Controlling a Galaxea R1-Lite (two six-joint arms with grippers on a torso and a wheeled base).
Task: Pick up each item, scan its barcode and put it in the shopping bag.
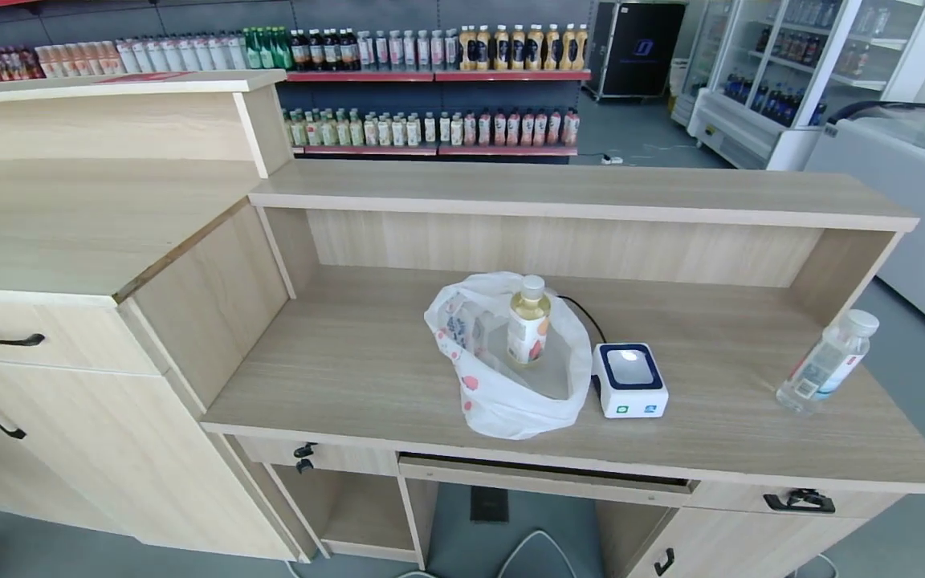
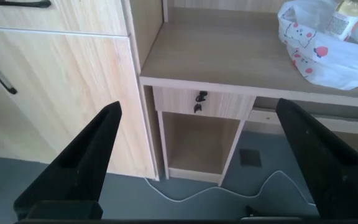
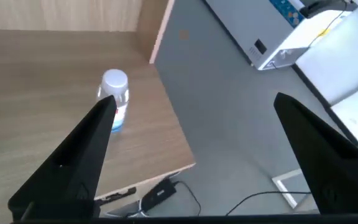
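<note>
Centrally in the head view, a shopping bag (image 1: 503, 385) is set on the surface (image 1: 350, 361) with its mouth open upward, and a tea bottle (image 1: 528, 321) is stood upright inside it, so that item is judged to be finished. Just right of the bag, close enough that touching cannot be ruled out, a white scanner (image 1: 629, 379) is placed with its window facing up. This is presumably so that an item can be passed over the window and dropped straight into the bag. A black cable (image 1: 583, 313) is led from it behind the bag. A clear water bottle (image 1: 828, 363) is stood at the far right of the frame, near the surface's right end and well apart from the scanner; it is taken to be the item not yet scanned. The right gripper (image 3: 194, 101) is held with its jaws wide apart and empty, out over the floor beyond that end, the water bottle being seen just past one finger (image 3: 73, 162). The left gripper (image 2: 199, 106) is likewise spread and empty, held higher than the surface, before the drawers, probably parked clear of the work. Behind the surface a raised ledge (image 1: 575, 193) is built. Beyond it, shelves of bottled drinks (image 1: 430, 48) are ranged across the top of the frame, with glass-fronted coolers (image 1: 792, 64) at the upper right.
</note>
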